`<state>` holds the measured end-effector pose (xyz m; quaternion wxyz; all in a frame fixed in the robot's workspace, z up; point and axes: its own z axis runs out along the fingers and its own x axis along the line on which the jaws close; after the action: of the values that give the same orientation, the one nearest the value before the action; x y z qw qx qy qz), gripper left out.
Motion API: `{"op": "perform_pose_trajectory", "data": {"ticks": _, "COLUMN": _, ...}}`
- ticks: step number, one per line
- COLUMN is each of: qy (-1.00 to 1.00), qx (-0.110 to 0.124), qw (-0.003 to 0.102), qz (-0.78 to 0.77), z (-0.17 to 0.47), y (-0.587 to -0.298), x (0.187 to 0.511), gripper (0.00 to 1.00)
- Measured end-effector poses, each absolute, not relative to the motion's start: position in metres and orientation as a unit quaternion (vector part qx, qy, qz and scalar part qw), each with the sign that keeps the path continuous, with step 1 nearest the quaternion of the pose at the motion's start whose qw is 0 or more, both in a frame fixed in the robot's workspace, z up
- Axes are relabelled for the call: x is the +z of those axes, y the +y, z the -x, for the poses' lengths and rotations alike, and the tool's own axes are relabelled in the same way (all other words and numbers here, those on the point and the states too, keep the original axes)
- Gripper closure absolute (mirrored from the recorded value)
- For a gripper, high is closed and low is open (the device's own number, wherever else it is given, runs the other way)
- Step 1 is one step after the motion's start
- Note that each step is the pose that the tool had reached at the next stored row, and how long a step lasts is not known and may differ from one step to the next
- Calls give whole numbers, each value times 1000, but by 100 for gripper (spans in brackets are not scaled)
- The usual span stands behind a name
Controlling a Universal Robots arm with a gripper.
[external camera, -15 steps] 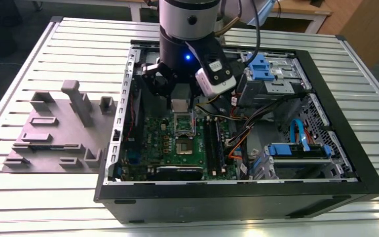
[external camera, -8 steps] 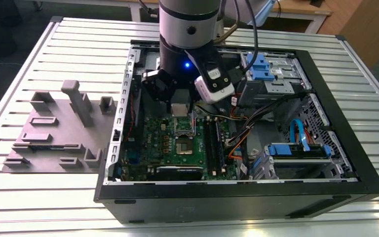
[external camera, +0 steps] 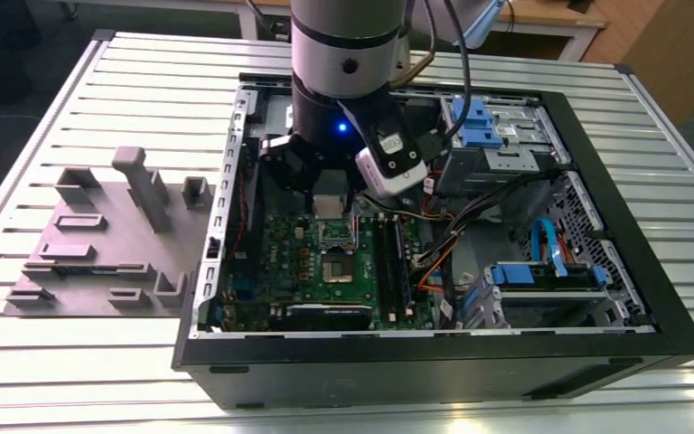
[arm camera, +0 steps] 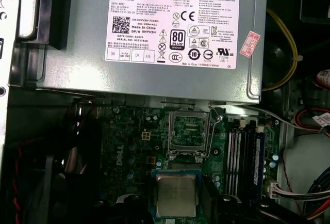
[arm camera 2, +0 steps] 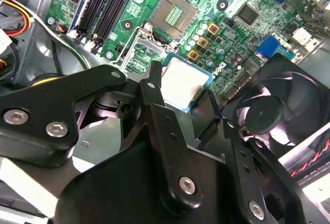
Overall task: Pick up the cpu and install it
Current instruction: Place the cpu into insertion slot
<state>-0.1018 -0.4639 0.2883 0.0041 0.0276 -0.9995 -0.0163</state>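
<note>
Claw (external camera: 329,201), exterior view: positioned inside the open black computer case (external camera: 444,353) on the slatted bench (external camera: 106,81), above the green motherboard (external camera: 286,258). The cpu (external camera: 329,207) appears as a pale patch between its fingers. Second wrist view: claw (arm camera 2: 183,90) pinches the cpu (arm camera 2: 184,79) by two opposite edges, with the chip clear of the board and beside the open socket (arm camera 2: 175,12), not over it. First wrist view: the socket's open metal frame lies between the cpu (arm camera: 176,195) and the grey power supply (arm camera: 154,38). Risks, as judged: the thin edge grip may let the chip tilt or slip. Seating it offset or wrongly turned would bend socket contacts. The socket's metal frame could foul a finger.
</note>
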Motion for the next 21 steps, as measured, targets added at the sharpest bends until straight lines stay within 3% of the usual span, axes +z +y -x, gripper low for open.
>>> {"op": "perform_pose_trajectory", "data": {"ticks": 21, "qy": -999, "qx": -16, "qw": 4, "qz": -28, "z": 102, "y": -471, "x": 275, "gripper": 53}}
